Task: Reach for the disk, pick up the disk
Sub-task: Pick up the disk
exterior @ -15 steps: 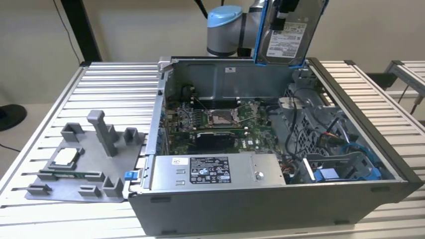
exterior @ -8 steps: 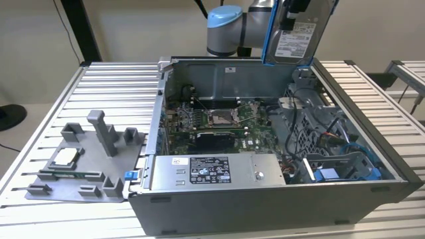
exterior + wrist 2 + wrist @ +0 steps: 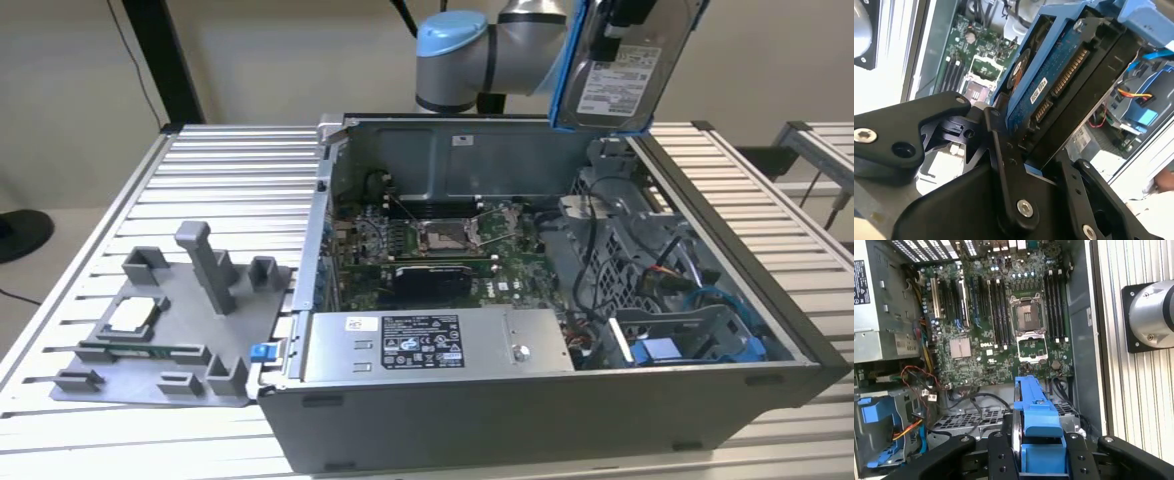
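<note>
**Disk lifted clear of the computer**

While the jaws grip the disk (image 3: 625, 70) by its flat faces, it hangs tilted high above the back of the open computer case (image 3: 534, 410). Both wrist views show the gripper (image 3: 1041, 450) clamped on it, over the motherboard (image 3: 1004, 315).

The disk (image 3: 625, 70) is showing silver with a white label and blue rails (image 3: 1035, 412) on its edges; in the second wrist view its underside (image 3: 1054, 75) is looking blue. The gripper (image 3: 1019, 165) holding it is black. The arm (image 3: 467, 45) is wearing a light blue cap on grey. The computer case (image 3: 534, 420) is grey, and the board (image 3: 999, 315) inside is green. The big box (image 3: 427, 345) at 6 o'clock in the case is showing a black-and-white label. The table (image 3: 200, 180) is showing pale silver stripes. The stand (image 3: 174, 330) at 9 o'clock is grey.
</note>
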Available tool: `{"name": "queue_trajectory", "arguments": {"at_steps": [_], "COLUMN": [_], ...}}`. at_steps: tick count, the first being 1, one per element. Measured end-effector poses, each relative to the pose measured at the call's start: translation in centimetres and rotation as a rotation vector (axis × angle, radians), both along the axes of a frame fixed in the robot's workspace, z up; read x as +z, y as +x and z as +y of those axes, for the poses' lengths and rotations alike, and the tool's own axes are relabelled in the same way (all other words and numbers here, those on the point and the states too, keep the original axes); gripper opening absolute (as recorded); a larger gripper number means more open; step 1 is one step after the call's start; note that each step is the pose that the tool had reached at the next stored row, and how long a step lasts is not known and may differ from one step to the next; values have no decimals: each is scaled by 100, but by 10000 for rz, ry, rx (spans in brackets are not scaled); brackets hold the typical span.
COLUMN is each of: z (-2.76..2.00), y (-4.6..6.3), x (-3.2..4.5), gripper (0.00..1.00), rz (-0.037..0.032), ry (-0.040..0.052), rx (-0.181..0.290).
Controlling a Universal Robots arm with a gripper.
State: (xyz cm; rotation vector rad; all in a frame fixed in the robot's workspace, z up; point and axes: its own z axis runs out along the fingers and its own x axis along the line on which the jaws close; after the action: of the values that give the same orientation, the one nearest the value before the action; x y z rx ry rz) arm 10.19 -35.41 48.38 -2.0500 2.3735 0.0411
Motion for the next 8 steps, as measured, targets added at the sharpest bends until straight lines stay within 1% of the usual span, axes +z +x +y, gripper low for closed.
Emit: {"name": "queue_trajectory", "arguments": {"at_steps": [3,8], "z": [0,0], "y": [52,57], "x": [-1,0], "gripper": [0,0], "rz": [0,0], "ry": [2,0], "rx": [-1,0]}}
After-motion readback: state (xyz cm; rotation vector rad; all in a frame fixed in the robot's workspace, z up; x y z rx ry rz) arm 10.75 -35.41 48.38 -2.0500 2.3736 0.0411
